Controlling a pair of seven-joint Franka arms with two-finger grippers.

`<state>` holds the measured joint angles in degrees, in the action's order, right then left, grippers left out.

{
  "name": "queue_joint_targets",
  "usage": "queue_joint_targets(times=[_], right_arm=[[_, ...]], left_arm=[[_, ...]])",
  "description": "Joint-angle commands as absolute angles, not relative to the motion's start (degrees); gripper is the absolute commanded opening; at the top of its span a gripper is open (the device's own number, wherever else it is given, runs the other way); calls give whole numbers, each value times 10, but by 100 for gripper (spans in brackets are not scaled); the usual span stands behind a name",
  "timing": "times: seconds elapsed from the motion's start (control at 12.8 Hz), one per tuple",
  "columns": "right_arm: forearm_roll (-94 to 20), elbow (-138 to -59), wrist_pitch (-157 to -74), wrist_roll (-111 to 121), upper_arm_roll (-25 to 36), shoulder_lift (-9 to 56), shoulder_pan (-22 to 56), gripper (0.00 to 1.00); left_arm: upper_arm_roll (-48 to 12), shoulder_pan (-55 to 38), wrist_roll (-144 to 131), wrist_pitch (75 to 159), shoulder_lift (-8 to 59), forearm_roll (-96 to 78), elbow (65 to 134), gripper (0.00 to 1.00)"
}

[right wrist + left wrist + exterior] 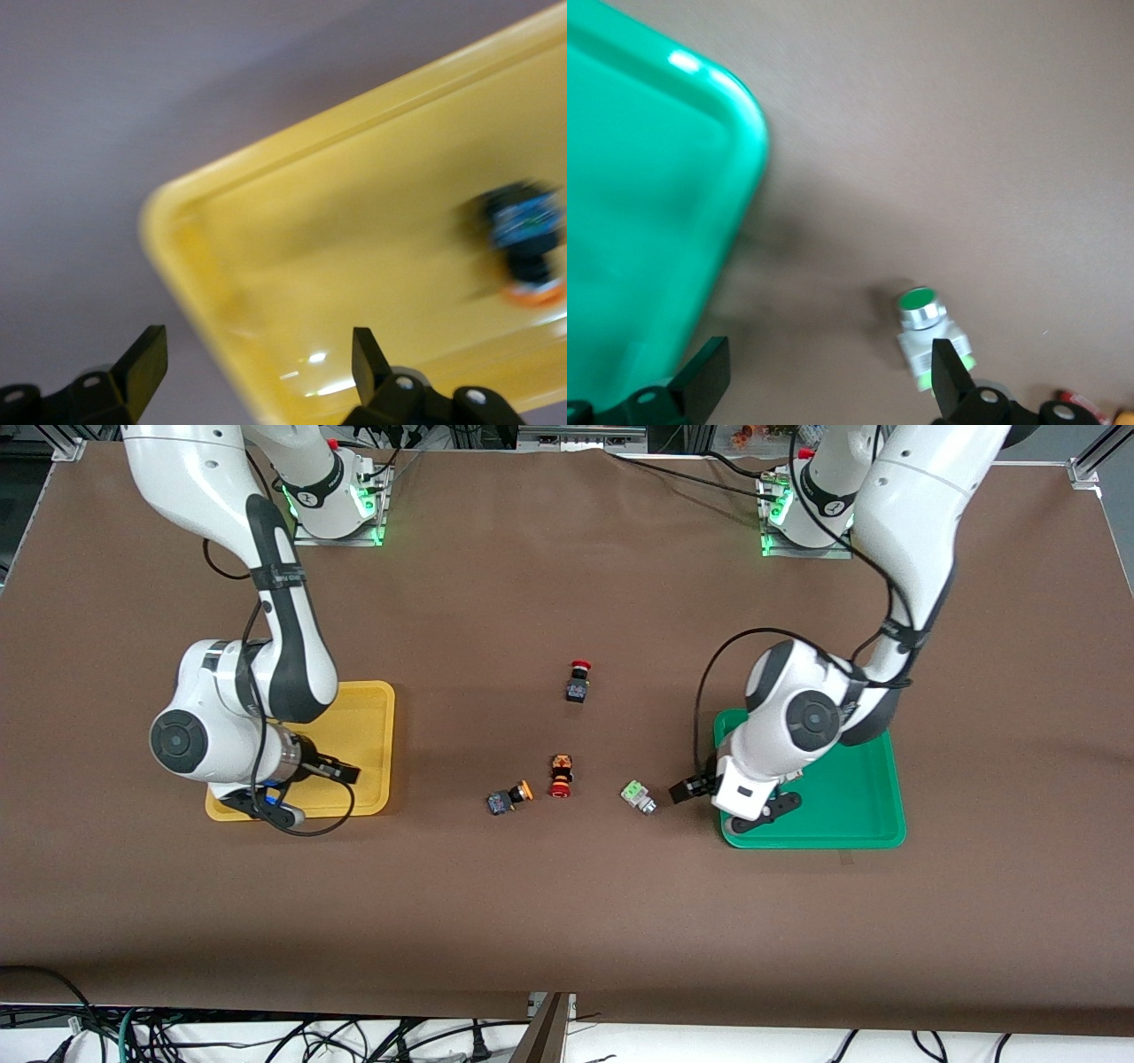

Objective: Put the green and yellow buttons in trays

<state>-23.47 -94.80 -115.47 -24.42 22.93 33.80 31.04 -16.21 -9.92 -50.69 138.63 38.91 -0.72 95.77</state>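
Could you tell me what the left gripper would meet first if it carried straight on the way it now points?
Probably bare tablecloth. The left gripper, jaws open, points down at the cloth between the green tray and the green button, which sits close to one finger. Depth is unclear, so that finger might clip the button.

The tabletop [549, 921] is plain brown. Under the right gripper [252, 367], with its black fingers, lies a yellow tray [372, 257] holding a black-and-blue button with an orange cap [524, 237]. Beside the left gripper [824, 376], also black-fingered, sits a green tray [647, 221]; near that gripper lies a white-silver button with light-green parts [928, 329].
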Motion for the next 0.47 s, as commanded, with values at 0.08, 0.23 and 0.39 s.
queue_joint_targets(times=[0.08,0.23,0.39], right_arm=[[-282,-831,-1147,-426,170,419,304,93],[-282,-767,-1151,-528,135,462,304,93],[-280,-751,-1192,-595,102,479,309,93]], left_arm=[[-163,-139,-657,1401,458,57,876,100],[-163,-155,-690,1397,468,64,858,100],[-159,-161,-700,1397,477,71,854,100]])
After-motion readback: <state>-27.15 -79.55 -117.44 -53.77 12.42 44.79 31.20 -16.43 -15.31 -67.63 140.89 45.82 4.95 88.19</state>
